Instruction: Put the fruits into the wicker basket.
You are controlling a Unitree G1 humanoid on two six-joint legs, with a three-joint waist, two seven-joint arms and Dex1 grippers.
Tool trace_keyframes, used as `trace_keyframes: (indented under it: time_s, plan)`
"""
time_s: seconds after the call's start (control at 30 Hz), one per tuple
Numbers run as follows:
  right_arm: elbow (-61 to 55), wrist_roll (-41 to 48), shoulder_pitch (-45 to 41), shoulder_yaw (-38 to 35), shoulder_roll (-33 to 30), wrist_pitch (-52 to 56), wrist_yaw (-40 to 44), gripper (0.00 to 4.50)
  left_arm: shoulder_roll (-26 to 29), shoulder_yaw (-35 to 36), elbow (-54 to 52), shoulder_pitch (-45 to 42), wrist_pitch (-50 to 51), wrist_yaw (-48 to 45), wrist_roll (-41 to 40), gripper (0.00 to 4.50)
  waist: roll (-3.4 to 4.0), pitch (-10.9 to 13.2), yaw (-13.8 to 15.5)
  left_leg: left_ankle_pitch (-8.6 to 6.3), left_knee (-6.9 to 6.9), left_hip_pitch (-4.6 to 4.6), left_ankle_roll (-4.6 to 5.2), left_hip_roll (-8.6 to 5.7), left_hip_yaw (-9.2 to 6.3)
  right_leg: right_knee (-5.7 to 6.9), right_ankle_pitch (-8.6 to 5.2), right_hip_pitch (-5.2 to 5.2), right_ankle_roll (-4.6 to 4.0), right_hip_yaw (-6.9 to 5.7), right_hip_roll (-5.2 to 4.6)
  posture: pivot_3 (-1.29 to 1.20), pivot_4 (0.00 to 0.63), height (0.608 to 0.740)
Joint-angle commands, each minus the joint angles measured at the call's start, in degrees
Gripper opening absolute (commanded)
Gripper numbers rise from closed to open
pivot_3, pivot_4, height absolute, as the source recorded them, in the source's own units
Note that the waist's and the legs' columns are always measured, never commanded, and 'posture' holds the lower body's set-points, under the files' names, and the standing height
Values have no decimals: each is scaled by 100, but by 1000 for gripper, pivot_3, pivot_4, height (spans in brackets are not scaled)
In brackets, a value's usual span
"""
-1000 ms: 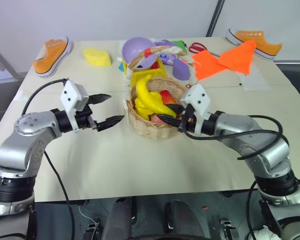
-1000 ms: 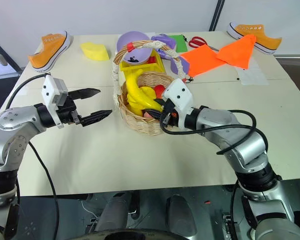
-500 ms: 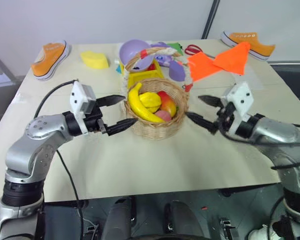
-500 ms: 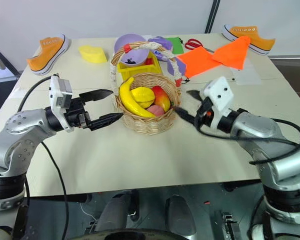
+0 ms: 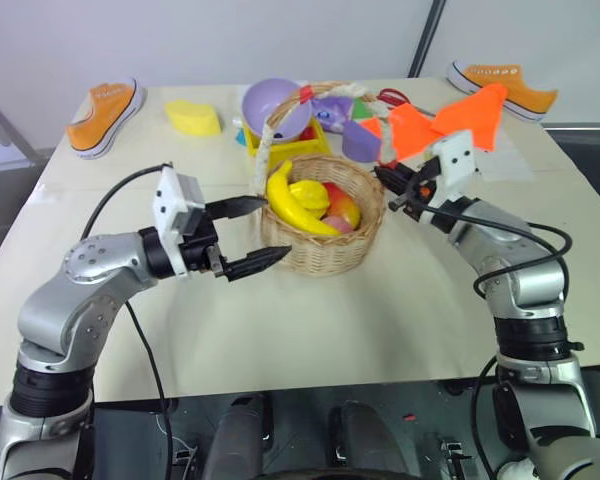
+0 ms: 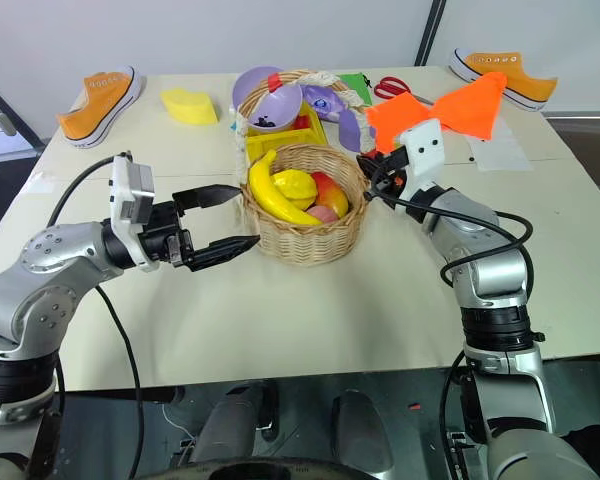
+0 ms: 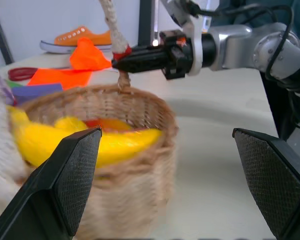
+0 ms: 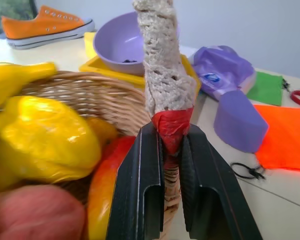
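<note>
Right hand (image 8: 171,165) has swung off the near rim and out round the wicker basket (image 5: 325,250); its fingers, spread half a second ago, now pinch the red wrap at the foot of the handle (image 8: 165,65). Left hand (image 5: 255,235) has eased in and waits with fingers spread wide, just beside the basket's other side, touching nothing. Basket sits mid-bench (image 5: 280,340); banana (image 5: 295,205), ridged yellow fruit (image 5: 308,193) and mango (image 5: 345,212) inside. Likely the filling is done and the handle grip serves to steady or shift the basket.
</note>
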Motion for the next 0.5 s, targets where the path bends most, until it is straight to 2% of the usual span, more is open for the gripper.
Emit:
trace_keyframes:
  time_s: [0.03, 0.13, 0.27, 0.4, 0.5]
  plan:
    - [-641, 153, 259, -973, -367, -11, -231, 25, 73, 86, -178, -8, -61, 12, -41, 4500, 1, 0, 25, 0, 0, -1, 0, -2, 0, -1, 0, 0, 0, 0, -3, 0, 150, 738]
    - [-530, -104, 685, -1713, -753, -4, -590, 25, 63, 8, -55, -69, -121, -44, 27, 4500, 1, 0, 65, -1, 0, -2, 1, -6, 4, -5, 0, 1, 0, 0, -10, 0, 150, 738]
    - [291, -422, 908, -2603, -1043, -253, -1246, 25, -100, -223, 149, -300, -180, -118, 74, 4500, 1, 0, 100, -1, 0, 1, 1, -6, 7, -6, 0, 2, -1, 0, -9, 0, 150, 738]
    - [1059, -762, 967, -2760, -1137, -777, -1460, 25, -245, -415, 326, -455, -253, -132, 225, 4500, 6, -1, 30, 0, -1, 5, 1, -3, 16, -4, -1, -1, -1, 9, 5, 0, 150, 738]
    - [1345, -542, 992, -2905, -1057, -910, -1328, 25, -365, -554, 465, -489, -353, -42, 430, 4500, 21, -6, -42, 0, -5, 12, 1, 2, 17, 0, -1, 0, 0, 11, 13, 0, 150, 738]
